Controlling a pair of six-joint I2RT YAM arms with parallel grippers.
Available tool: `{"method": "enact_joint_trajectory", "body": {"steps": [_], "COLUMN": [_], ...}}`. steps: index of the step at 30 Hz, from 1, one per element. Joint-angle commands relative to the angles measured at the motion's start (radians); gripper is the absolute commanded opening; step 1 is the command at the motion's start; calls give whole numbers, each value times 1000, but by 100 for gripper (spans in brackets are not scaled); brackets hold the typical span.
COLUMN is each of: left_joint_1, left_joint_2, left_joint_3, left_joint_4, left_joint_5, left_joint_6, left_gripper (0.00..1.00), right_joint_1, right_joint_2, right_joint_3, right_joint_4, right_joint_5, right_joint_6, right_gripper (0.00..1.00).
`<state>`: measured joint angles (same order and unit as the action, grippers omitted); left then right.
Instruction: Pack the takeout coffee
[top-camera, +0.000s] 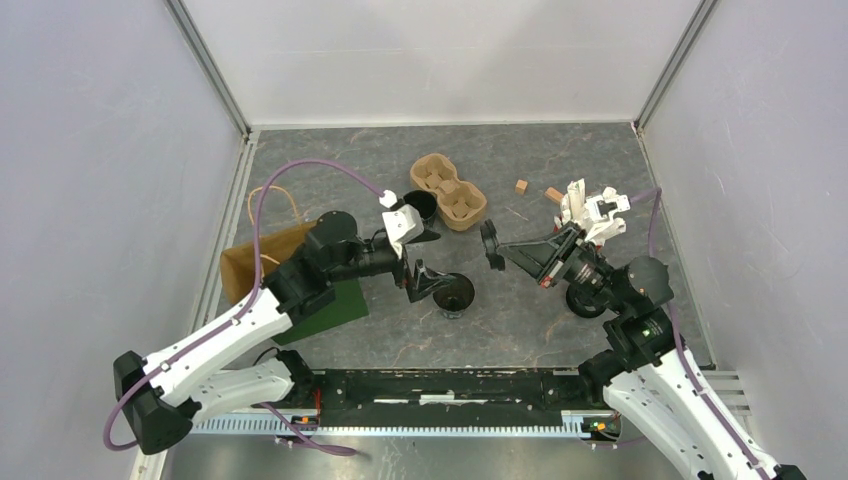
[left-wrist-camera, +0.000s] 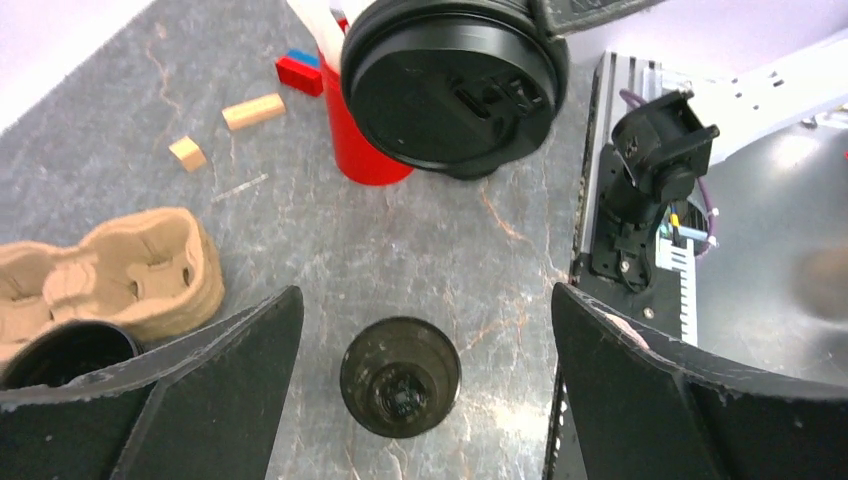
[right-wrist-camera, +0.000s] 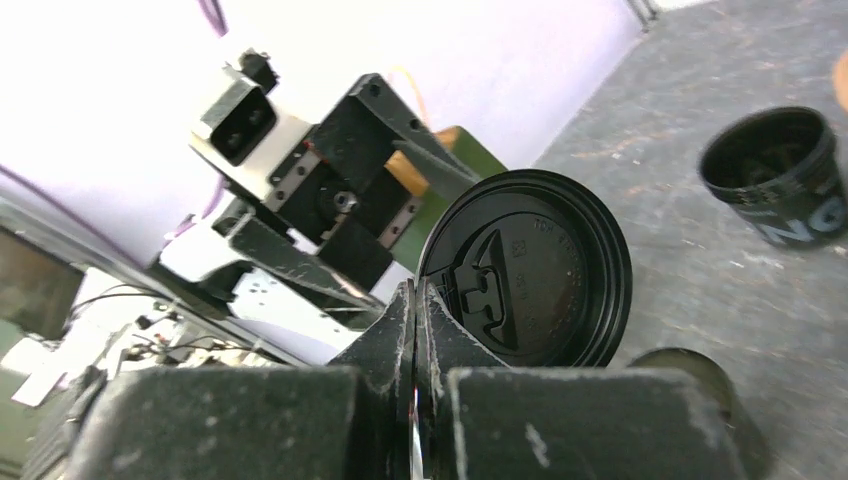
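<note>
Cup (top-camera: 455, 296) stands before carrier tray (top-camera: 447, 191), left of lid (top-camera: 490, 246).

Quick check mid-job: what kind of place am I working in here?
Probably a lab robot test cell, not a real café: bare white panel walls on metal framing enclose a grey stone-patterned tabletop, and the brown pulp cup carrier, brown paper bag and small wooden blocks look like staged props.

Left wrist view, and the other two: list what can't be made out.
Left wrist view: red cup, mostly behind the lid, top cut off by the upper edge.
Top view: paper bag, partly under the left arm; open or not, unclear.
Right wrist view: open cup, mostly behind the right gripper.
</note>
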<state>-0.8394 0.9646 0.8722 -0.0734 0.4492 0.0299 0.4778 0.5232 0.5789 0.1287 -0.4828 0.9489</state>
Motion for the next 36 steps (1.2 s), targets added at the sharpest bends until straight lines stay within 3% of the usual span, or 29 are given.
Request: {"method": "enact_joint_trajectory", "body": {"steps": [1, 5, 12, 19, 36], "left_joint_1": [-6, -17, -94, -127, -138], "left_joint_2": [-42, -83, -20, 45, 119], "left_joint_3": [-4, -99, -77, -53, -45], "left_joint_4": [199, 419, 411, 499, 593], "left_joint_5": [-69, 10, 26, -56, -16], "left_joint_6": [-18, 45, 273, 322, 366], "left_gripper": [100, 100, 100, 100, 100], "right_joint_1": [4, 4, 3, 4, 3], "right_joint_2": [-12, -24, -24, -19, 3], "right_joint_3": [-7, -39, -42, -71, -93], "right_joint_4": [188, 295, 265, 298, 293], "right_joint_5": [-35, -4, 45, 36, 7], "right_joint_6": [138, 257, 248, 274, 267], "right_gripper": [0, 0, 0, 0, 0]}}
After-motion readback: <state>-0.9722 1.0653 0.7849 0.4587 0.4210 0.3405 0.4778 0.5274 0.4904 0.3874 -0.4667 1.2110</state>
